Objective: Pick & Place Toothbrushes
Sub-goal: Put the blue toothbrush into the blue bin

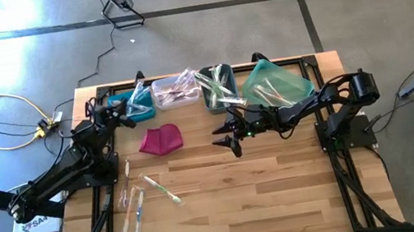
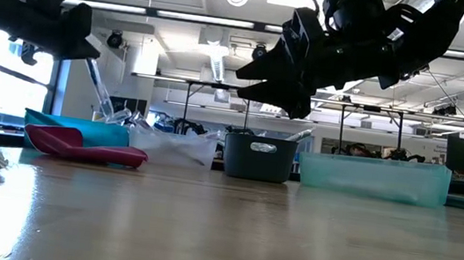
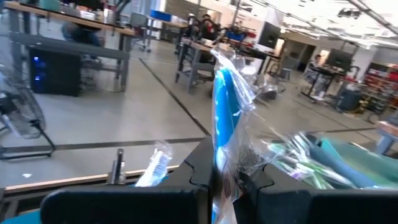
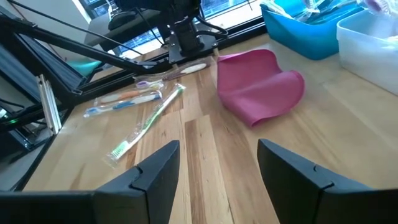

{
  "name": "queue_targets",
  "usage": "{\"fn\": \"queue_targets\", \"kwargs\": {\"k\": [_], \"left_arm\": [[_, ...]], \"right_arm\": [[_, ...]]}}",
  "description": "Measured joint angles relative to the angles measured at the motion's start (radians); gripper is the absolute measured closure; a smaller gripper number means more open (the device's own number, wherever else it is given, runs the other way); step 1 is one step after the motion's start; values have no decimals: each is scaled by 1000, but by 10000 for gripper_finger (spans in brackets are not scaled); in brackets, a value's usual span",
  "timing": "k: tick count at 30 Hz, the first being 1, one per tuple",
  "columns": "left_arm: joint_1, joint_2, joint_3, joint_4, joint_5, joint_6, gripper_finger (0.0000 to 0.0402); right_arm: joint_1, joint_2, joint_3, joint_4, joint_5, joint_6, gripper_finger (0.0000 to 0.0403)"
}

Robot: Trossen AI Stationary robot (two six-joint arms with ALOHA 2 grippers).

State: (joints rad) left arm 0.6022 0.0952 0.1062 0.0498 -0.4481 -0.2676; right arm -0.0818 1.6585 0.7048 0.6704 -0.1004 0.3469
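Note:
My left gripper (image 1: 122,117) is over the blue bin (image 1: 123,104) at the table's far left, shut on a blue toothbrush in a clear wrapper (image 3: 227,106). Several wrapped toothbrushes (image 1: 133,201) lie flat on the wood near the left edge and show in the right wrist view as toothbrushes (image 4: 146,121). More toothbrushes fill the clear bin (image 1: 174,89), the grey bin (image 1: 217,88) and the teal bin (image 1: 275,84). My right gripper (image 1: 223,138) hangs open above the table's middle, to the right of the magenta pouch (image 1: 161,138), touching nothing. My left gripper pinches the wrapped blue toothbrush between its two fingers (image 3: 202,171), at the part of the handle (image 3: 222,165) beside them. The fingers lie across the stick. In the low view the toothbrush (image 2: 97,87) slants down from the gripper toward the blue bin (image 2: 81,127), off the table.
The four bins stand in a row along the far edge. The magenta pouch (image 4: 261,84) lies between them and the loose toothbrushes. Bare wood stretches across the near and right parts of the table (image 1: 286,195). Cables lie on the floor to the left.

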Motion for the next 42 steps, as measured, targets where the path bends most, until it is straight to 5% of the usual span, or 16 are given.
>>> {"fn": "queue_targets", "kwargs": {"k": [22, 33, 42], "left_arm": [[0, 14, -86, 7, -191, -72, 378], [0, 14, -89, 8, -186, -74, 376], [0, 67, -90, 9, -172, -68, 287]], "right_arm": [[2, 0, 0, 26, -1, -3, 195], [2, 0, 0, 26, -2, -3, 195], [2, 0, 0, 26, -2, -3, 195]]}}
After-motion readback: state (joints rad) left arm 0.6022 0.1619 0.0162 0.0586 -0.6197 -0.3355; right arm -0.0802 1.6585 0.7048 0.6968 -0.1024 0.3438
